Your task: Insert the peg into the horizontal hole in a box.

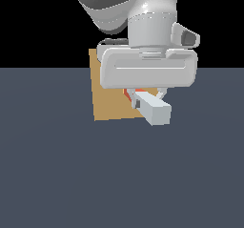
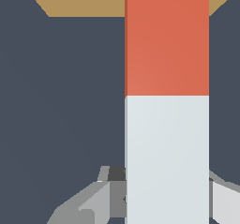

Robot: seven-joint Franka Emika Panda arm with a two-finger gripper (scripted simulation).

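Exterior view, centre frame: your claw [image 1: 147, 98] is clamped on the peg [image 1: 155, 108]; looks stiff and light, so hold its pale half.

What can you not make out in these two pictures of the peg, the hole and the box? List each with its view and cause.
1. The hole: unseen in both views. In the exterior view the gripper and peg cover that part of the box.
2. The peg's orange tip: cut off by the wrist view's edge.
3. The jaws' contact with the peg: hidden behind the peg in the wrist view.
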